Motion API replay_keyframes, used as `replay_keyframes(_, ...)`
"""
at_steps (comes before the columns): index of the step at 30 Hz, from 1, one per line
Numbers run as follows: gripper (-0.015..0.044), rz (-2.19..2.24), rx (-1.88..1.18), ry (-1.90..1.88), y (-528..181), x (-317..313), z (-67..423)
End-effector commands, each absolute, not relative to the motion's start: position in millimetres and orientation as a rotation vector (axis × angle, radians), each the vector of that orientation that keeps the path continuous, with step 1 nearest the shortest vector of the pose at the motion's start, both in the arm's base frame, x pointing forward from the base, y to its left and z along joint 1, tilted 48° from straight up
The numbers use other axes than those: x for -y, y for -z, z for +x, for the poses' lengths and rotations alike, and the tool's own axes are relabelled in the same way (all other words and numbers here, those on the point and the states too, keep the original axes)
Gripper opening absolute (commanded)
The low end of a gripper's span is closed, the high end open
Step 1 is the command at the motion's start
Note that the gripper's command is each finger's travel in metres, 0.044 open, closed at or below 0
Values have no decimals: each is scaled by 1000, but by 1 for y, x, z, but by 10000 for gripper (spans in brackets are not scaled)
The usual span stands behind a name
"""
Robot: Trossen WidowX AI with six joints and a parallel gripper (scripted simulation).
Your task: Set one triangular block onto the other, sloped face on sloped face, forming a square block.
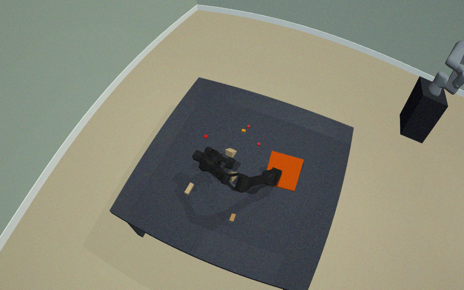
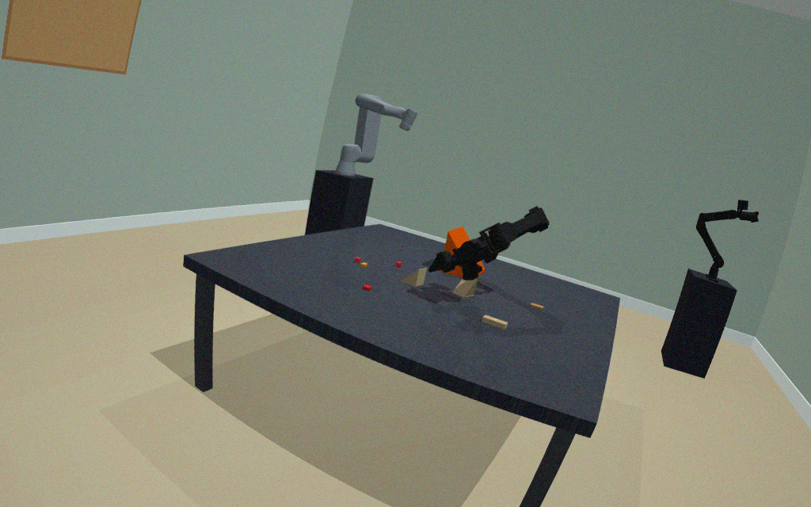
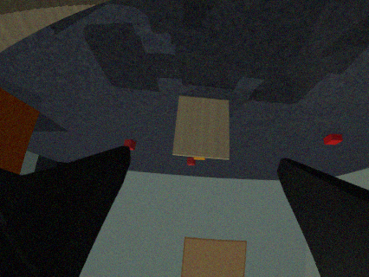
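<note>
One tan triangular block [image 1: 231,152] [image 2: 416,276] [image 3: 202,127] stands on the dark table [image 1: 273,232] [image 2: 298,292] near its middle. The second triangular block [image 1: 233,178] [image 2: 465,287] stands apart from it and is partly hidden under my arm in the overhead view. My gripper [image 1: 228,162] [image 2: 432,264] [image 3: 206,160] is open and empty. It sits low, pointing almost level at the first block from just beside it. That block lies ahead of the fingertips, not between them.
Three small red cubes [image 1: 205,136] [image 1: 248,126] [image 1: 258,143] and an orange one [image 1: 243,130] lie beyond the first block. Two flat tan bars [image 1: 188,188] [image 1: 232,217] lie towards the other edge. My arm stands on an orange wedge [image 1: 290,167]. Dark pedestals [image 1: 423,114] [image 2: 696,322] stand off the table.
</note>
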State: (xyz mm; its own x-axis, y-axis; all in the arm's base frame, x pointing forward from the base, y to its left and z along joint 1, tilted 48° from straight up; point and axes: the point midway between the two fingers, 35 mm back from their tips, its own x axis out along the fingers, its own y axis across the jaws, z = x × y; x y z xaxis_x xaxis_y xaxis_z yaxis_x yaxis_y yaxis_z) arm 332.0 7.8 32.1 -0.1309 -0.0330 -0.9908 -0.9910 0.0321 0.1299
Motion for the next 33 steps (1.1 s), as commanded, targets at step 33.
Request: replay_keyframes(33,440,-1157,-1346,-1250,22,-6,330)
